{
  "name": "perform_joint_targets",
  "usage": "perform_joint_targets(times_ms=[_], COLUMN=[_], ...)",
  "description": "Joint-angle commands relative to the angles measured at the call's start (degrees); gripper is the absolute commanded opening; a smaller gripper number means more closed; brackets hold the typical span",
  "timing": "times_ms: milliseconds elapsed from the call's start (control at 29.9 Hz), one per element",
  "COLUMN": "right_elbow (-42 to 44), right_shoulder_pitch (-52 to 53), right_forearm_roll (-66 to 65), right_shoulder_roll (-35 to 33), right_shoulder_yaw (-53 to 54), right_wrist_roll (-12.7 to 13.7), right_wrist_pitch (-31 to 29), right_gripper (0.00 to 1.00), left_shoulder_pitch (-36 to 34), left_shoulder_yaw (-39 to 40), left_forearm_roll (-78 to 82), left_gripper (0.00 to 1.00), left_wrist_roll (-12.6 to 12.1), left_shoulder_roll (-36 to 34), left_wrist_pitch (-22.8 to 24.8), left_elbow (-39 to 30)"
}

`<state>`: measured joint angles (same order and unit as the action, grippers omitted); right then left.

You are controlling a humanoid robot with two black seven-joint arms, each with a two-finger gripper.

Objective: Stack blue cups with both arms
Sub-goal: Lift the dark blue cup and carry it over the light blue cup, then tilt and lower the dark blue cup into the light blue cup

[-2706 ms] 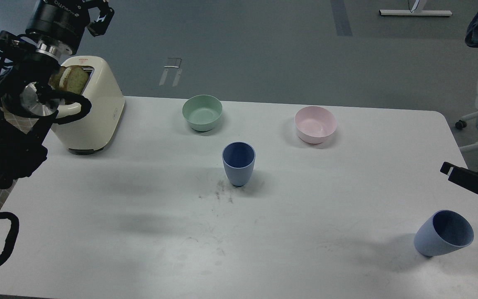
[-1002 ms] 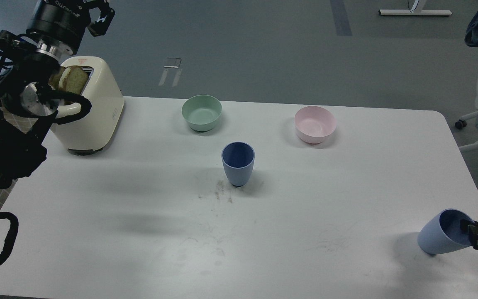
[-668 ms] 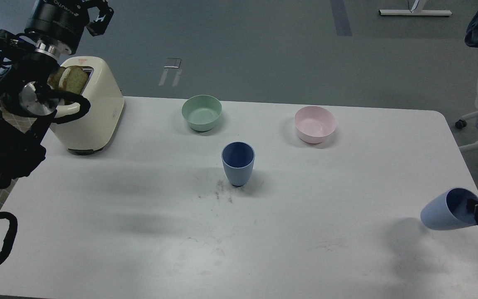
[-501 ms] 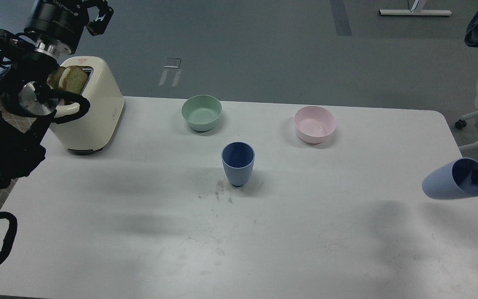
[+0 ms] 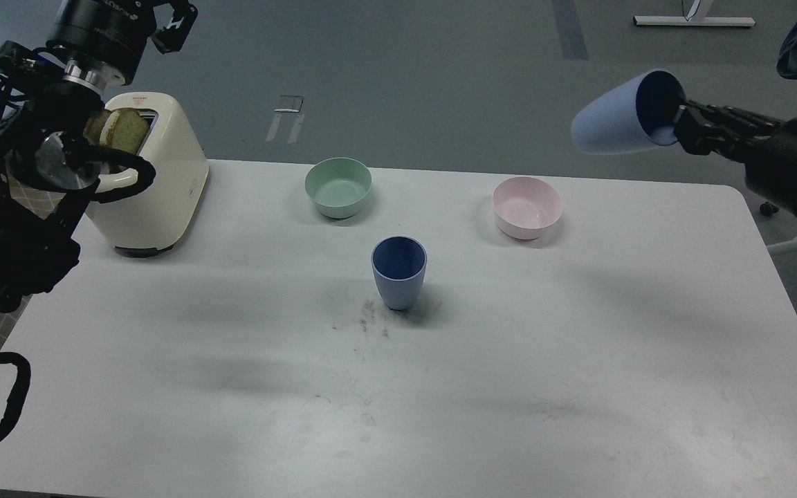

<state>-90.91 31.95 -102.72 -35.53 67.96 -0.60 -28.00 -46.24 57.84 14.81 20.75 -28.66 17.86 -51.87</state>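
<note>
White matte bench (image 5: 578, 387) fills the view, scuffed near the centre, with grey floor beyond. Nearest task item: a dusty-blue matte tapered cup (image 5: 398, 272), upright on the bench at mid-table, mouth up, nothing in it, nothing touching it. Behind it, well apart, sit a pale-green round bowl (image 5: 337, 187) on the left and a pale-pink round bowl (image 5: 527, 207) on the right. A cream-coloured toaster (image 5: 153, 183) with bread in its slot stands at the far left edge.

Second dusty-blue tapered cup (image 5: 613, 117) is in the air, high at the far right, lying nearly on its side, base pointing left. Right claw (image 5: 675, 129) is pinching its rim, one finger inside the mouth. Left claw (image 5: 176, 24) hangs up above the toaster with nothing in it; fingers partly cut off, so spread or pressed together I cannot tell.

Progress: pick-up of one cup looks done, lift done. Left to do: carry it over the standing cup, turn it base-down, lower it in, release. The left arm has no visible part in it yet. Roughly a third through, by my read.
</note>
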Motion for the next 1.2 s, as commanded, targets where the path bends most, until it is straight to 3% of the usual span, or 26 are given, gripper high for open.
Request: perform_joint_targets(times_ms=[0, 234, 501, 1169], right_elbow=[2.6, 8.5, 10.8, 15.0], right_shoulder_pitch=[7.1, 15.8, 18.6, 18.3], right_forearm_roll=[0.0, -0.3, -0.3, -0.4], right_shoulder_roll=[7.5, 16.7, 17.8, 19.7], right_shoulder_yaw=[-8.0, -21.6, -30.2, -32.7], right_wrist_roll=[1.6, 2.5, 3.1, 3.4], right_wrist_pitch=[0.0, 0.0, 0.0, 0.0], right_gripper=[0.00, 0.00, 0.00, 0.00], left_shoulder_pitch=[-0.1, 0.1, 0.2, 0.2], left_shoulder_yaw=[0.1, 0.0, -0.1, -0.2], left_forearm_roll=[0.0, 0.0, 0.0, 0.1], left_gripper=[0.98, 0.98, 0.98, 0.98], left_wrist_roll=[0.1, 0.1, 0.2, 0.2], left_shoulder_roll=[0.1, -0.3, -0.3, 0.1], left_wrist_pitch=[0.0, 0.1, 0.2, 0.5], left_elbow=[0.0, -0.8, -0.8, -0.6])
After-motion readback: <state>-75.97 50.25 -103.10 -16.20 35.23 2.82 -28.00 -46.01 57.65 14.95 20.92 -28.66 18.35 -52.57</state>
